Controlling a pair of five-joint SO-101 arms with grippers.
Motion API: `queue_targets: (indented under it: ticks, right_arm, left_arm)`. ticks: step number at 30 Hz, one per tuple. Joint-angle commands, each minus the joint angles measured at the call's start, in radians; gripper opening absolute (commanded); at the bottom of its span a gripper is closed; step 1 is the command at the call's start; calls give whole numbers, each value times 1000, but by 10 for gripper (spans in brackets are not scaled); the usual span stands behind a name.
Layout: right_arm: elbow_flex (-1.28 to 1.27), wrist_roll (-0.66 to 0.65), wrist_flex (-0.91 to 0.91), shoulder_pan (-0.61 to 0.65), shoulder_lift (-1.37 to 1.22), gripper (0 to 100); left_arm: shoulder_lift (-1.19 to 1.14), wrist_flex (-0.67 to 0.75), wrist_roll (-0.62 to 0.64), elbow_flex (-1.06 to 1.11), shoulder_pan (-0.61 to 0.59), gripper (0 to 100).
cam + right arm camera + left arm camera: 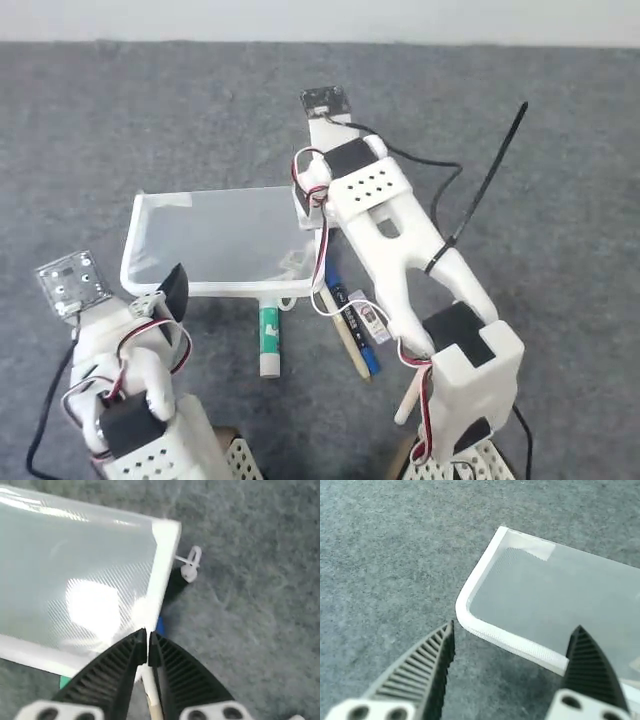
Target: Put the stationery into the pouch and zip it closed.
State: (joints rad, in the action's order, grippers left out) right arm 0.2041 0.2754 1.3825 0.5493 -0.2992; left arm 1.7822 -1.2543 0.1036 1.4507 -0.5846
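Observation:
The translucent white pouch (215, 240) lies flat on the grey carpet. My left gripper (512, 642) is open, and the pouch's rounded near-left corner (465, 612) lies just beyond its fingertips; it is also seen by that corner (170, 293) from above. My right gripper (148, 635) is shut, its tips meeting over the pouch's white edge strip (162, 565) close to a corner. Whether they pinch the strip I cannot tell. The zip pull (190, 565) lies just off that edge. A green-and-white glue stick (269, 340), a blue pen (352, 325) and a wooden pencil (350, 350) lie outside the pouch, near its front edge.
The right arm's white body (400, 250) stretches over the pens and the pouch's right edge, hiding part of them. A black cable tie (490, 180) sticks up from it. Bare grey carpet (120, 120) surrounds the pouch on the far and left sides.

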Motion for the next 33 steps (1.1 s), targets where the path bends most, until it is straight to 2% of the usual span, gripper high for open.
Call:
queue_targets:
  ticks: [1, 5, 11, 21, 24, 30, 33]
  right_arm:
    - [-21, -17, 13, -38, 81, 7]
    - [-101, -18, -30, -45, 81, 7]
    - [-249, -18, -237, -18, 56, 7]
    - [-193, -2, -383, 116, 36, 10]
    - [-192, 81, -417, 153, 22, 16]
    - [-189, 130, -415, 159, -10, 161]
    - [-187, 130, -418, 127, -15, 160]
  left_arm:
    - [2, 28, 11, -12, -6, 338]
    - [2, 28, 11, -10, -6, 338]
    - [2, 28, 12, -10, -6, 338]
    - [2, 28, 12, -10, -6, 338]
    - [2, 28, 12, -10, -6, 338]
    - [2, 28, 12, -10, -6, 338]
    - [2, 28, 12, -10, -6, 338]
